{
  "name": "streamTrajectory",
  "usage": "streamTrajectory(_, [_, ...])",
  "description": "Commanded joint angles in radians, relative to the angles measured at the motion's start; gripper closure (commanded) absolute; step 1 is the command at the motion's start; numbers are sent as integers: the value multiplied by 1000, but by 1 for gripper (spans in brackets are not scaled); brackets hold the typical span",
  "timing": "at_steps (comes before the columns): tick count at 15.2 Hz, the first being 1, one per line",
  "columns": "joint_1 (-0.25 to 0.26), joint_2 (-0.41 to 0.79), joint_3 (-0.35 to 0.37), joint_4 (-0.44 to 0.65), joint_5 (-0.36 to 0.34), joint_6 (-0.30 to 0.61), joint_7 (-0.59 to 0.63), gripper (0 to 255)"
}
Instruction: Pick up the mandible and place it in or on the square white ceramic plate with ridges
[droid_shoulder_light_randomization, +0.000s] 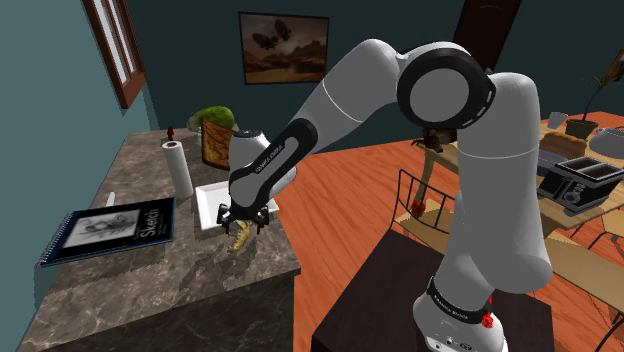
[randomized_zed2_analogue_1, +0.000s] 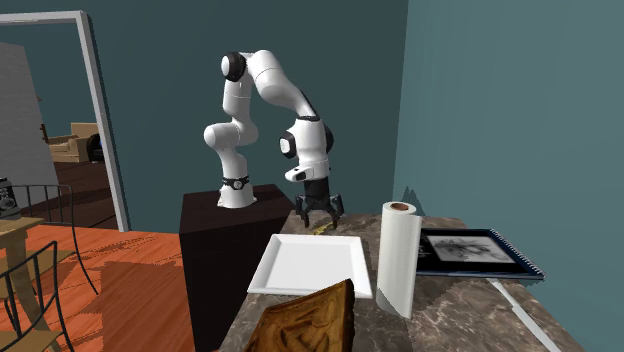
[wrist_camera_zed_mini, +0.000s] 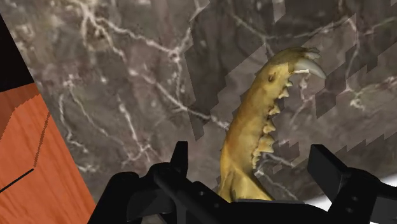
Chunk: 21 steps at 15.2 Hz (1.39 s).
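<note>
A yellowish jawbone with a row of teeth, the mandible (wrist_camera_zed_mini: 262, 124), lies on the dark marble counter (wrist_camera_zed_mini: 127, 83). In the shoulder view the mandible (droid_shoulder_light_randomization: 240, 239) rests just in front of the square white plate (droid_shoulder_light_randomization: 214, 201). My gripper (droid_shoulder_light_randomization: 243, 223) hangs right over it, pointing down. In the wrist view the gripper (wrist_camera_zed_mini: 249, 156) is open, its fingers (wrist_camera_zed_mini: 180, 159) standing on either side of the bone's rear end without touching it. In the second exterior view the gripper (randomized_zed2_analogue_1: 318, 212) stands behind the plate (randomized_zed2_analogue_1: 310, 264), which has nothing on it.
A paper towel roll (droid_shoulder_light_randomization: 180, 168) stands upright beside the plate, and a sketch book (droid_shoulder_light_randomization: 110, 228) lies further along the counter. A brown carved pot (droid_shoulder_light_randomization: 217, 140) stands behind the plate. The counter's edge and the wooden floor (wrist_camera_zed_mini: 38, 159) are close to the mandible.
</note>
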Motion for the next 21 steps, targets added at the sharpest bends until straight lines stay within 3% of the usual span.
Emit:
streamTrajectory(1, [0, 1, 0, 0, 0, 1, 0, 0])
streamTrajectory(4, [0, 1, 0, 0, 0, 1, 0, 0])
streamTrajectory(5, [0, 1, 0, 0, 0, 1, 0, 255])
streamTrajectory(14, [0, 1, 0, 0, 0, 1, 0, 255])
streamTrajectory(21, [8, -68, -12, 9, -22, -76, 18, 255])
